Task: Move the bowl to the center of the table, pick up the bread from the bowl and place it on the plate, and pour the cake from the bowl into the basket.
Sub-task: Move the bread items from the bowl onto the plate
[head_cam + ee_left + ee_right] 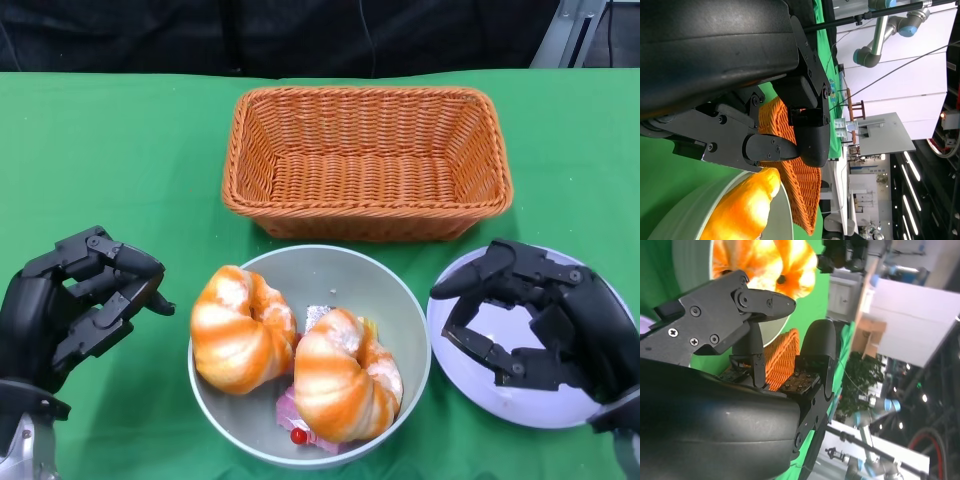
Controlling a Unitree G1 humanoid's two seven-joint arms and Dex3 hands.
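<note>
We see the left robot hand (75,305) hovering well above the green worktop (120,150) near its front left corner, fingers curled loosely but apart, holding nothing and just clear of the grey bowl (405,310). The right robot hand (545,320) hangs over the white plate (500,395) near the front right corner, its fingers half curled and empty, hiding much of the plate's surface. The bowl sits at the front edge, midway between the two hands, touching or almost touching the plate's rim. In it lie two orange-and-white bread twists (240,328), side by side, and beneath them a pink slice of cake (300,418) with a red cherry, mostly covered so we cannot make out its shape. Behind the bowl, toward the far edge, stands the wicker basket (368,165). Both wrist views are largely filled by black hand shells; the basket and bread show only in part.
</note>
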